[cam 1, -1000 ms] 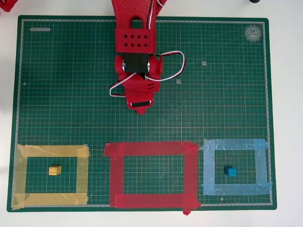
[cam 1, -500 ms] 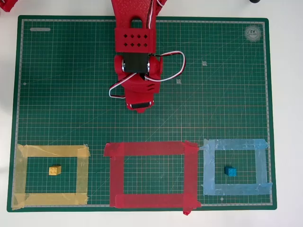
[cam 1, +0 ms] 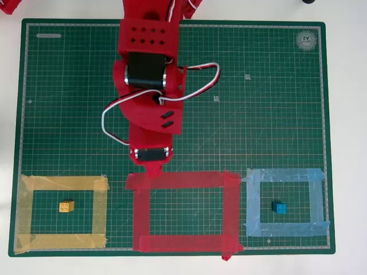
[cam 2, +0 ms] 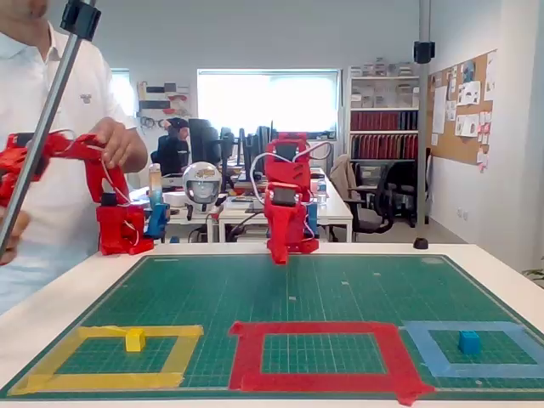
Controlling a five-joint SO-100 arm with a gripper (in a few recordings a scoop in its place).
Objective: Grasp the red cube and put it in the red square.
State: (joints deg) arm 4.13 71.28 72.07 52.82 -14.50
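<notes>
Above rough-cornered red square (cam 1: pixel 181 181), gripper (cam 1: pixel 152 169)

Office/lab room, daylit, seen past a white table (cam 2: pixel 510 280).

Bright window (cam 2: pixel 268 102) centre of back wall, strong backlight. White wall (cam 2: pixel 280 34) above. Bookshelf (cam 2: pixel 384 119) w/ red binders to right, corkboard (cam 2: pixel 463 102) w/ pinned papers on right wall. Desks (cam 2: pixel 246 217) & dark office chairs (cam 2: pixel 374 200) in mid-room. Wall-mounted tool rack (cam 2: pixel 161 95) left of window.
</notes>
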